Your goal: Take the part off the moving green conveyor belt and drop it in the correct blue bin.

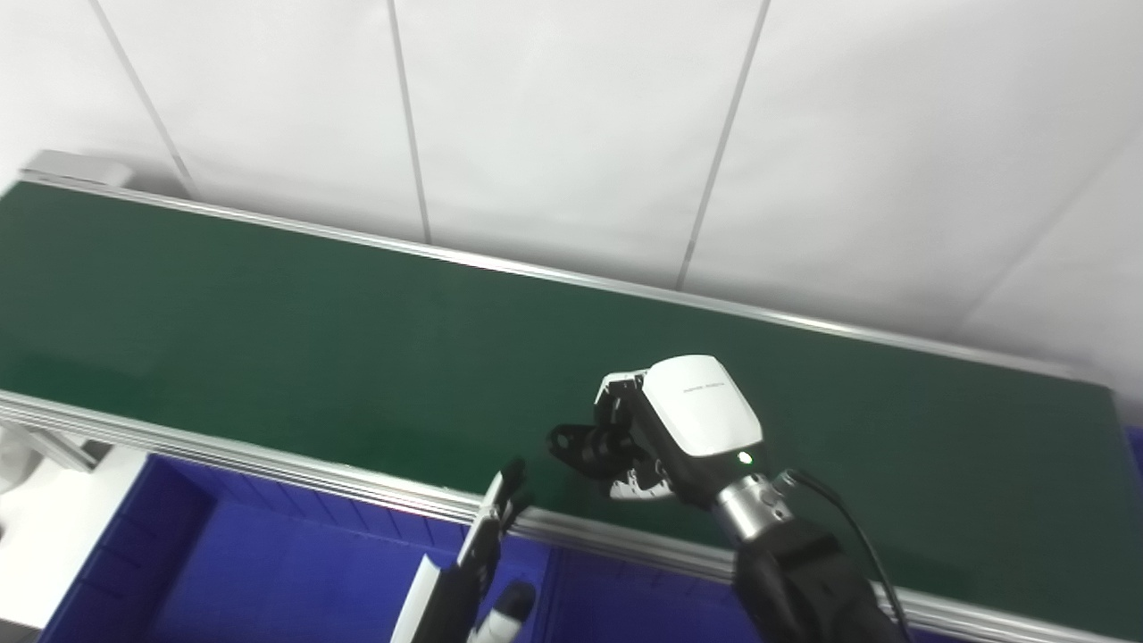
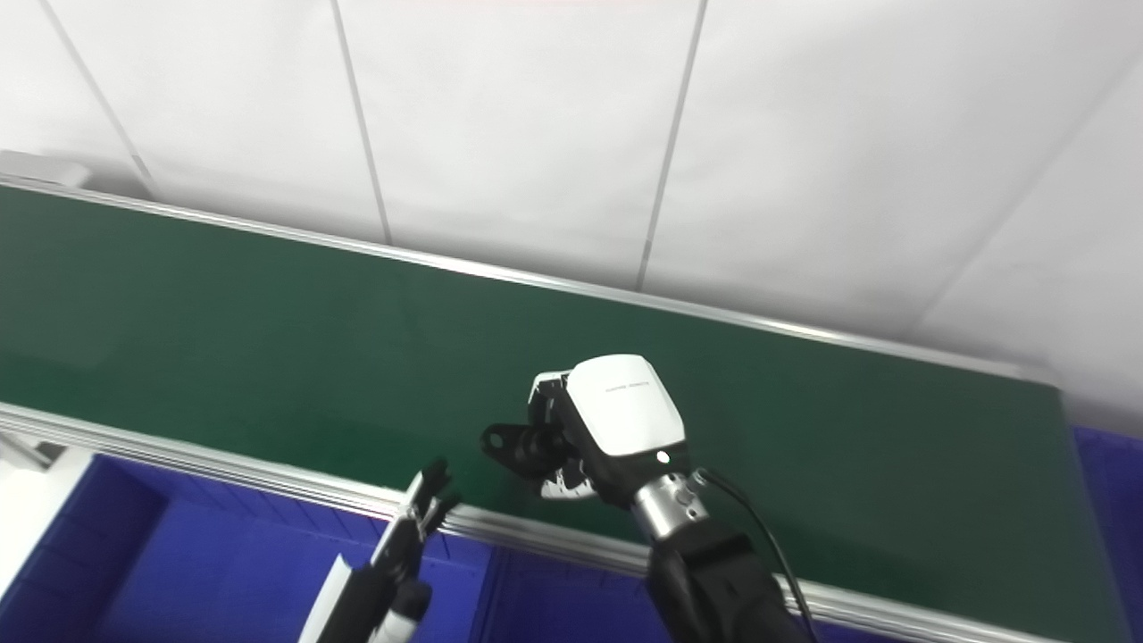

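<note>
While the green conveyor belt (image 1: pixel 357 339) lies bare along its visible length, my right hand (image 1: pixel 665 433) hovers over its near edge, fingers (image 1: pixel 580 444) curled inward; they hold the part. My left hand (image 1: pixel 487 545) waits low by the rail, fingers apart, above the blue bin (image 1: pixel 268 572). I judge this the pick or carry stage; next comes the right bin

Factory-style sorting cell — green conveyor belt (image 1: pixel 357 339), blue bins (image 1: pixel 268 572), white panels (image 1: pixel 571 116)
</note>
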Available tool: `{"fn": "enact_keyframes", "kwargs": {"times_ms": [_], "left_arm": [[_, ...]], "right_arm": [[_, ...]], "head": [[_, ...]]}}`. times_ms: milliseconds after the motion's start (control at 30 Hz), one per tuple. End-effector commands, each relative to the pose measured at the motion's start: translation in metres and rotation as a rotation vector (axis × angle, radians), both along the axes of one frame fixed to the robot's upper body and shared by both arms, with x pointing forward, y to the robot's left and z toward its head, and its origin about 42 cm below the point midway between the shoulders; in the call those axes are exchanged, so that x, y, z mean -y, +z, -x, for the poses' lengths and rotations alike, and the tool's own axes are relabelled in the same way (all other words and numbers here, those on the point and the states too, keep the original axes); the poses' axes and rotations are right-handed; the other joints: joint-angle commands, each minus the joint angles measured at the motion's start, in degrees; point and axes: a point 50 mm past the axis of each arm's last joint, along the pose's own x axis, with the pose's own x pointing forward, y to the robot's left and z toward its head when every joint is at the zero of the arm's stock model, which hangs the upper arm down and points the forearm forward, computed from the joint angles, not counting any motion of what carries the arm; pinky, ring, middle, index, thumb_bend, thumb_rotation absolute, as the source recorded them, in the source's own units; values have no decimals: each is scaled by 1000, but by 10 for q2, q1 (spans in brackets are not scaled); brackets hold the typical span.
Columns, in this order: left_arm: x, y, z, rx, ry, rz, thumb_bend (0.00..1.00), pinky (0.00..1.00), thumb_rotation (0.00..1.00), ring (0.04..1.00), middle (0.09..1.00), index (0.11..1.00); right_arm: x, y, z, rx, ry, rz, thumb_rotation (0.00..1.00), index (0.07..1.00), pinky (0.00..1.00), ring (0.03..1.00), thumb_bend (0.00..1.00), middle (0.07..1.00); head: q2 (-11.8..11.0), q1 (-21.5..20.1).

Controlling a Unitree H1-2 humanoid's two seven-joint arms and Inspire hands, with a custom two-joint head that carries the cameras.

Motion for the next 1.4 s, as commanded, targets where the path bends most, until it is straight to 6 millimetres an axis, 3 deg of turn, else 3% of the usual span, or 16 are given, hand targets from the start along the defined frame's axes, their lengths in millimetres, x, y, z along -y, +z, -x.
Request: {"fn": "enact_keyframes", "kwargs": {"times_ms": [0, 267, 433, 633, 800, 867, 967, 1000, 1033, 1100, 1200, 1367], "left_arm": [[6, 15, -4, 42, -5, 42, 727, 1000, 1000, 954, 999, 1000], [-4, 36, 0, -20, -3, 90, 762, 1000, 1000, 988, 1000, 1000], [-11, 49, -2, -26, -50, 158, 730, 1000, 1000, 1000, 1000, 1000], [-17, 56, -9, 47, -112, 174, 761, 1000, 1000, 1000, 1000, 1000], [-17, 58, -13, 60, -160, 188, 742, 1000, 1000, 1000, 1000, 1000], [-19, 58, -15, 63, -167, 184, 739, 1000, 1000, 1000, 1000, 1000], [-26, 56, -17, 67, -174, 168, 742, 1000, 1000, 1000, 1000, 1000], [-28, 56, -18, 68, -175, 162, 740, 1000, 1000, 1000, 1000, 1000], [-32, 58, -18, 72, -171, 151, 738, 1000, 1000, 1000, 1000, 1000], [-40, 61, -19, 78, -161, 136, 735, 1000, 1000, 1000, 1000, 1000], [-48, 66, -15, 99, -103, 97, 741, 1000, 1000, 1000, 1000, 1000], [-52, 71, 1, 100, -11, 66, 770, 1000, 1000, 1000, 1000, 1000]], "right_arm": [[6, 19, 8, 42, -32, -22, 0, 487, 162, 237, 526, 472], [17, 29, 61, -55, -102, 10, 0, 487, 140, 209, 526, 470], [14, 20, 95, -150, -178, 56, 0, 487, 132, 200, 526, 470], [9, 1, 123, -230, -268, 68, 0, 487, 152, 225, 526, 472], [-2, -11, 139, -327, -391, 162, 5, 492, 177, 257, 526, 476], [-8, -14, 142, -391, -433, 210, 351, 792, 232, 367, 789, 620], [-13, -16, 147, -413, -456, 226, 613, 927, 359, 565, 961, 797], [-14, -16, 148, -411, -457, 224, 648, 940, 389, 603, 976, 831], [-17, -15, 147, -415, -454, 218, 679, 952, 416, 635, 988, 860], [-23, -12, 147, -419, -445, 206, 801, 956, 544, 735, 998, 918], [-29, -13, 149, -405, -426, 107, 888, 933, 676, 791, 1000, 899], [-32, -18, 158, -363, -405, -72, 956, 924, 699, 794, 1000, 880]], "head": [[2, -3], [39, -94], [51, -159], [51, -189], [50, -189], [46, -181], [37, -152], [37, -152], [34, -123], [33, -94], [35, -66], [40, -14]]}}
